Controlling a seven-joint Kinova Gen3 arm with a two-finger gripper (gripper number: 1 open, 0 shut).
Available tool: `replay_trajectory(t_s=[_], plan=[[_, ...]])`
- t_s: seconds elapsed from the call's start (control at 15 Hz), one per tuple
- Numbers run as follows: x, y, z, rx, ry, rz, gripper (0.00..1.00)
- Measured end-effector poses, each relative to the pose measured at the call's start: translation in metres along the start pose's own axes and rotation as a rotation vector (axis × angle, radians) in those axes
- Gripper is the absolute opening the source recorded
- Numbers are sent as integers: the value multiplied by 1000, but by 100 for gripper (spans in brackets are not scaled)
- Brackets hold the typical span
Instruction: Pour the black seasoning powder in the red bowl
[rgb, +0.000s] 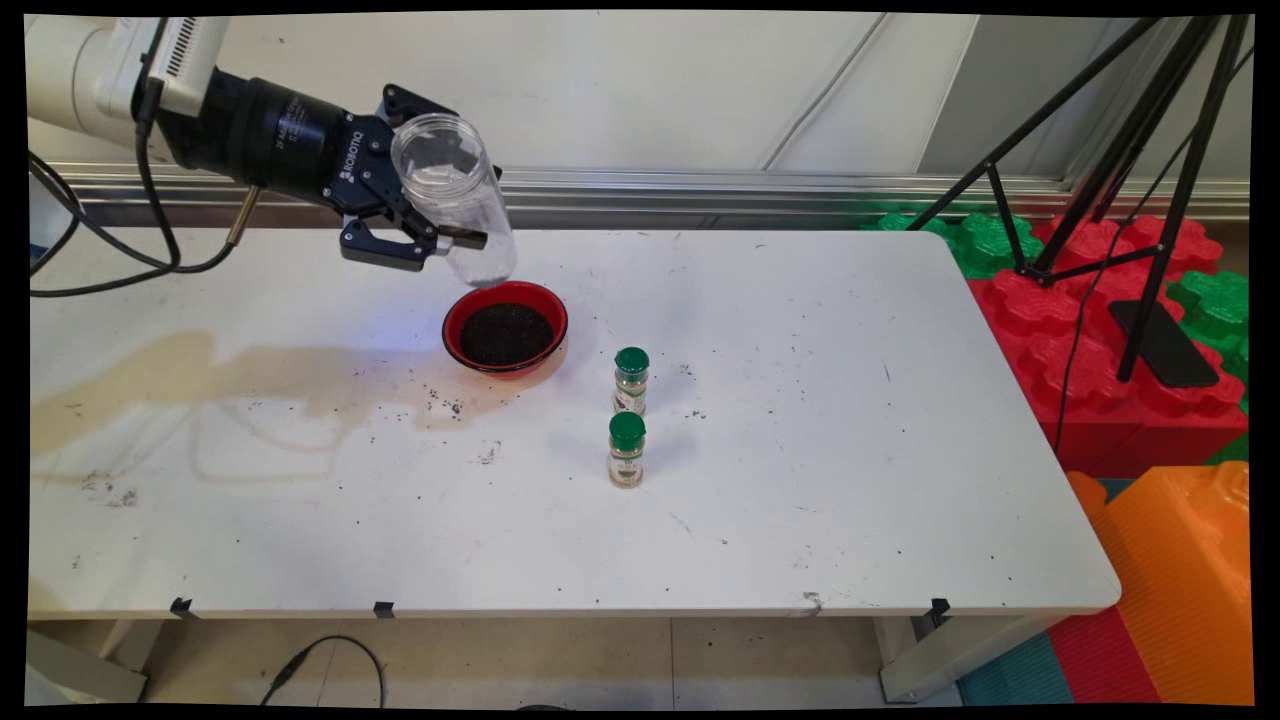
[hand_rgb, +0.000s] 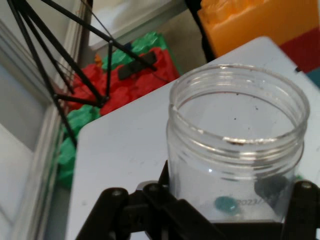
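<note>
White desk (rgb: 800, 520), shadowed brown at left and speckled with dark crumbs. Fingers (rgb: 462, 237) clamp a clear jar (rgb: 455, 200) above a red bowl (rgb: 505, 328); two green-capped bottles (rgb: 629, 420) stand nearby, foam blocks (rgb: 1090, 330) and a tripod (rgb: 1150, 150) beyond.

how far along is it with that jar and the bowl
Looks done: the red bowl holds dark grounds, and the clear jar looks empty in the hand view, mouth open. In hand: the gripper is shut on the jar, held above the bowl. Left: the jar is not set down on the table; two green-capped spice bottles stand untouched.
</note>
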Motion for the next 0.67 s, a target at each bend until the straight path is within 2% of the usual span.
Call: replay_trajectory(t_s=[0.4, 0.67], plan=[[-10, 6, 11, -57, 49, -163, 0], [-25, 14, 21, -85, 66, -233, 0]])
